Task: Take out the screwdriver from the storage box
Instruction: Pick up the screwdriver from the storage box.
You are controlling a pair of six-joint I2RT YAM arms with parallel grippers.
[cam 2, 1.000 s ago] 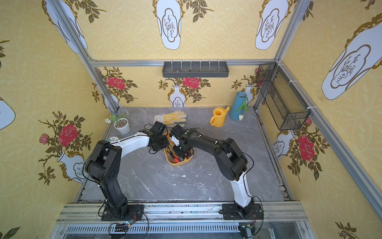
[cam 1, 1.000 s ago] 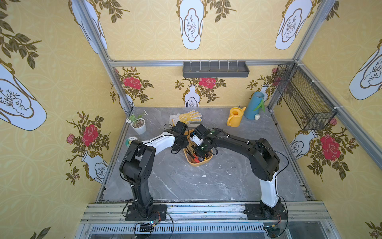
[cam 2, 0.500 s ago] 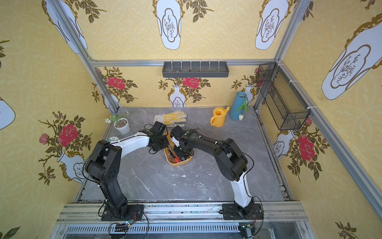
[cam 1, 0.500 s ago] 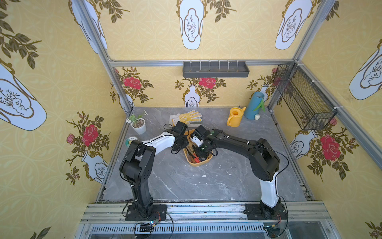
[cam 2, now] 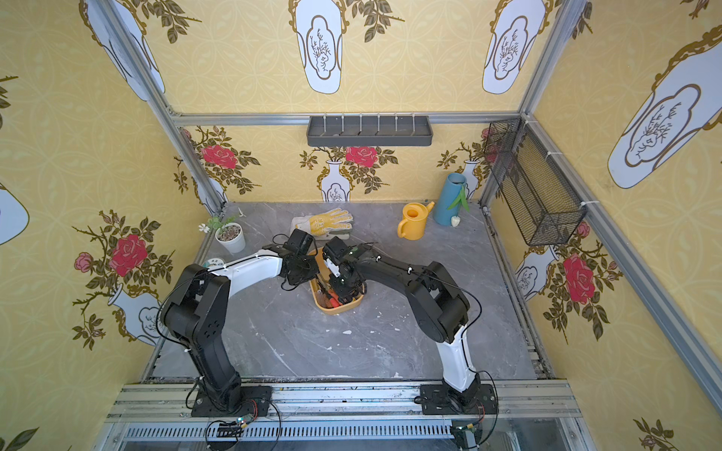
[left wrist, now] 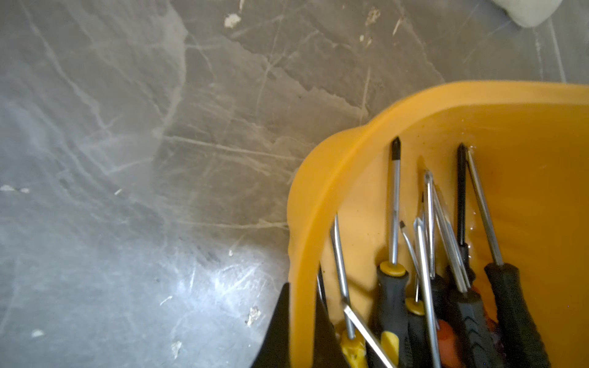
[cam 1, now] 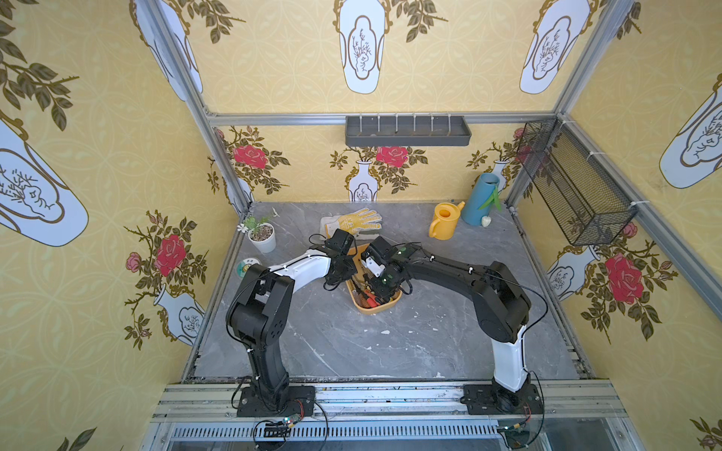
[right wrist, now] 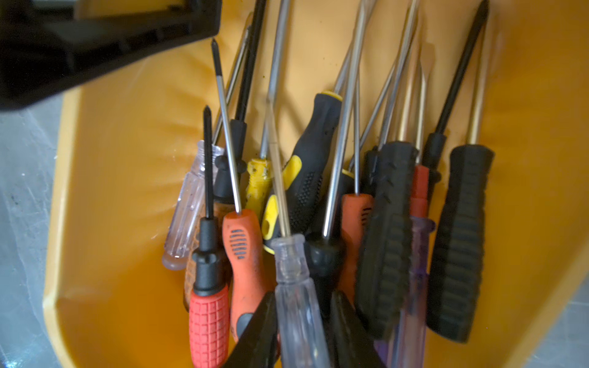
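The yellow-orange storage box [cam 1: 376, 310] [cam 2: 336, 311] sits mid-table with several screwdrivers piled in it. My left gripper [left wrist: 302, 296] [cam 1: 344, 273] is shut on the box's side rim [left wrist: 318, 178], one finger outside and one inside. My right gripper [right wrist: 302, 299] [cam 1: 381, 285] reaches into the box [right wrist: 111, 191]. Its jaws are closing on the clear-handled screwdriver [right wrist: 288, 261], which lies on top of the pile with its shaft pointing away. Red, orange, black and yellow-handled ones lie around it. Both top views hide the fingertips behind the wrists.
A yellow work glove [cam 1: 357, 222] lies just behind the box. A yellow watering can [cam 1: 443, 222] and blue vase [cam 1: 478, 199] stand back right, a small potted plant [cam 1: 261, 238] back left. A grey wall tray [cam 1: 406, 131] and black mesh basket [cam 1: 574, 187] hang on the walls.
The right gripper's jaws narrowed around the clear handle. Both arms have stayed almost in place over the box, and the left grip on the rim is unchanged.
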